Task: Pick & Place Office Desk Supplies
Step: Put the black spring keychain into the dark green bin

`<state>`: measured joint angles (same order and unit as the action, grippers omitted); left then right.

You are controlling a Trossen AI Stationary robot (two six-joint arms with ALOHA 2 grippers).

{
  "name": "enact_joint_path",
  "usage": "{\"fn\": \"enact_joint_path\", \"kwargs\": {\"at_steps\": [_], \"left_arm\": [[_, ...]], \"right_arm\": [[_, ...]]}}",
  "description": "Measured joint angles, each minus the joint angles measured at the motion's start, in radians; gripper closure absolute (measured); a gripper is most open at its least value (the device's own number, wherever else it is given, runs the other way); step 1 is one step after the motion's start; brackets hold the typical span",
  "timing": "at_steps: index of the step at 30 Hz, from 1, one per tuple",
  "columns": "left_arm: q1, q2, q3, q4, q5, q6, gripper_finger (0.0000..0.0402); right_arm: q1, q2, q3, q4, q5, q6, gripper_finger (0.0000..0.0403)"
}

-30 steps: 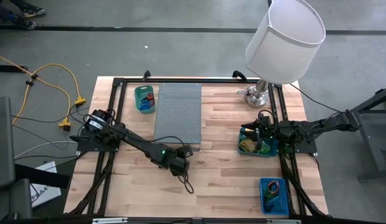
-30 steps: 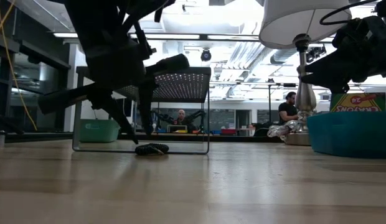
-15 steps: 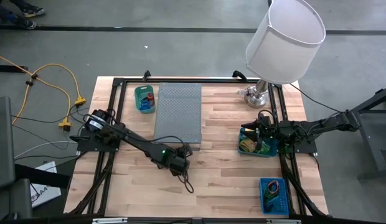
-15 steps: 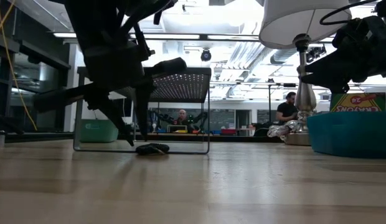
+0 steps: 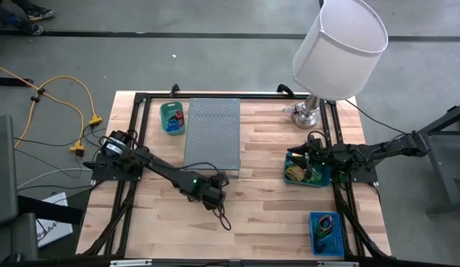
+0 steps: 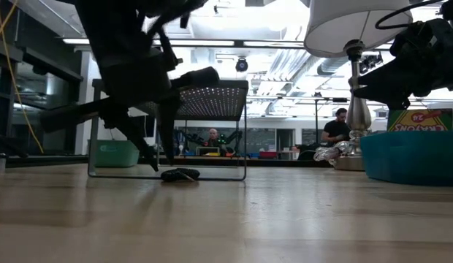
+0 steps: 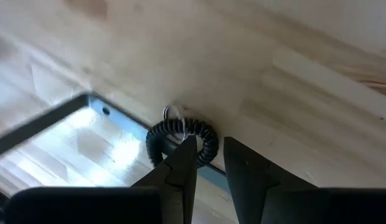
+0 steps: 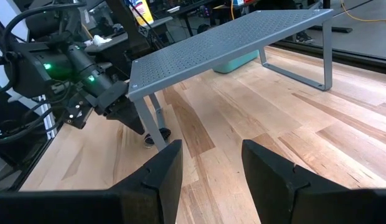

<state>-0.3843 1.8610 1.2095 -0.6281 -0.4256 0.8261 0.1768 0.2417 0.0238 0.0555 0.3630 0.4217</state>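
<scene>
On the wooden desk (image 5: 267, 185), a dark coiled band (image 7: 180, 140) lies by the foot of the grey metal stand (image 5: 213, 133), just ahead of the left pincer (image 7: 208, 163), whose part-open fingers hold nothing, while the right pincer (image 8: 208, 163) waits open and empty far across.

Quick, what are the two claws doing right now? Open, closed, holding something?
Left gripper: open, fingers just short of a dark coiled cord on the table, not yet gripping.
Right gripper: open, empty, above the teal bin.
</scene>
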Motion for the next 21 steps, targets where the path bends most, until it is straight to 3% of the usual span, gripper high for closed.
{"fn": "enact_joint_path", "kwargs": {"at_steps": [16,21], "left_arm": [[-0.015,0.012,0.000,0.011,-0.023,0.199,0.0327],[-0.016,0.066,0.001,0.008,-0.086,0.230,0.0327]], "right_arm": [[0.000,0.000,0.000,0.000,0.000,0.000,0.0250],[0.000,0.000,0.000,0.000,0.000,0.000,0.0250]]}}
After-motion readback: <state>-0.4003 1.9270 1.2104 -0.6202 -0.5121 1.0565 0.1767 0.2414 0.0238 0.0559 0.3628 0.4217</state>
